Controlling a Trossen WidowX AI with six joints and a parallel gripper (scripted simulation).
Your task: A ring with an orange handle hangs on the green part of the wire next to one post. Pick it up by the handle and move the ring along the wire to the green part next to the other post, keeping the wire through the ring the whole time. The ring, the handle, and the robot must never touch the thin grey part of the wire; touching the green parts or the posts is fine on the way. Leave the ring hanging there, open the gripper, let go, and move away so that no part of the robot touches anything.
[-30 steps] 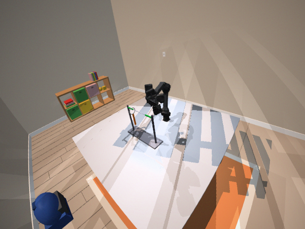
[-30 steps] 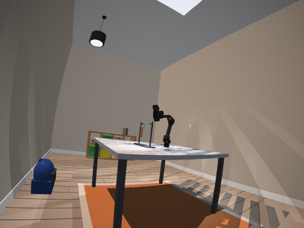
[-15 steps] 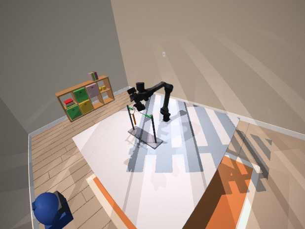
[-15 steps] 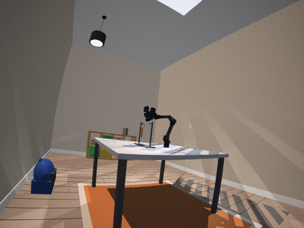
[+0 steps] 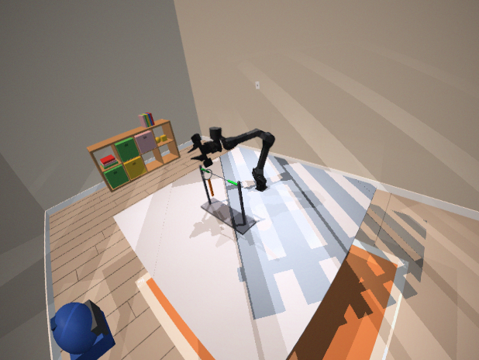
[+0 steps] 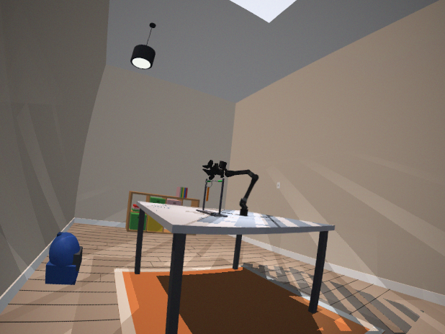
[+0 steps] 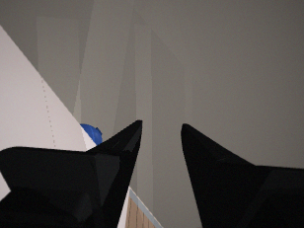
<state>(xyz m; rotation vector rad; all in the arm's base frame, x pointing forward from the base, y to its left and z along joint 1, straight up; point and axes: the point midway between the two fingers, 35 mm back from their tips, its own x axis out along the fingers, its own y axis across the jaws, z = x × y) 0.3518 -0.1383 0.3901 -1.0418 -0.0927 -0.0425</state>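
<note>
The wire stand has two dark posts (image 5: 205,186) (image 5: 241,203) on a grey base (image 5: 229,218). A thin grey wire (image 5: 220,177) runs between them, with a green part (image 5: 205,171) (image 5: 232,181) next to each post. The ring (image 5: 208,175) (image 6: 208,188) hangs on the green part at the far post, and its orange handle (image 5: 211,188) (image 6: 208,188) points down. My gripper (image 5: 192,149) (image 6: 207,167) (image 7: 162,126) hovers above and just beyond that post, pointing away toward the room. It is partly open, with nothing between the fingers.
The stand sits on a white table (image 5: 186,248) (image 6: 252,227) (image 7: 30,113) near the arm's base (image 5: 260,182). A wooden shelf (image 5: 133,153) stands by the far wall. A blue object (image 5: 79,330) (image 7: 93,133) sits on the floor.
</note>
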